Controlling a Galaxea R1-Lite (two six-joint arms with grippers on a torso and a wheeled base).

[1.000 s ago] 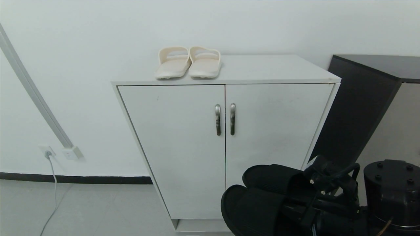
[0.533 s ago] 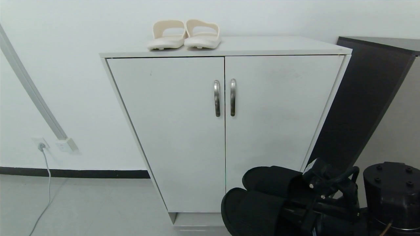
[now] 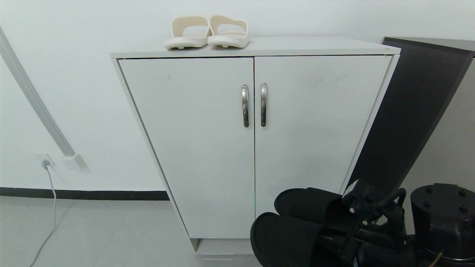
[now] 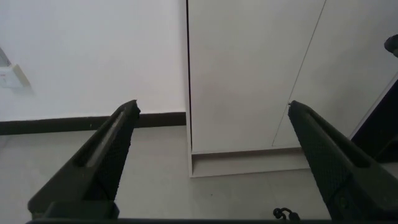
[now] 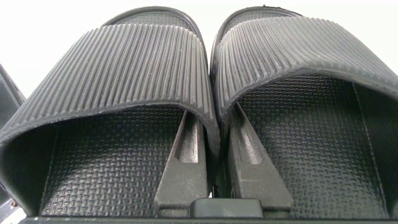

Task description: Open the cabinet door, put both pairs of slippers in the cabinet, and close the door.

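A white two-door cabinet [image 3: 207, 148] stands against the wall with both doors closed; two metal handles [image 3: 245, 105] meet at its middle. A cream pair of slippers [image 3: 207, 32] rests on its top, left of centre. At the lower right, my right gripper [image 3: 336, 228] is shut on the black pair of slippers [image 3: 293, 230], low in front of the right door. In the right wrist view its fingers [image 5: 186, 162] pinch the two inner walls of the black slippers [image 5: 124, 81] together. My left gripper [image 4: 211, 112] is open, pointing from a distance toward the cabinet's [image 4: 249, 74] bottom left corner.
A dark cabinet [image 3: 412, 111] stands right of the white one. A wall socket with a plugged cable [image 3: 46, 165] and a slanted cable duct [image 3: 33, 100] are on the left wall. Grey floor [image 3: 92, 233] lies open to the left.
The head camera has dropped lower, so the cabinet and cream slippers sit higher in the picture. The right gripper still holds the black slippers in the same spot.
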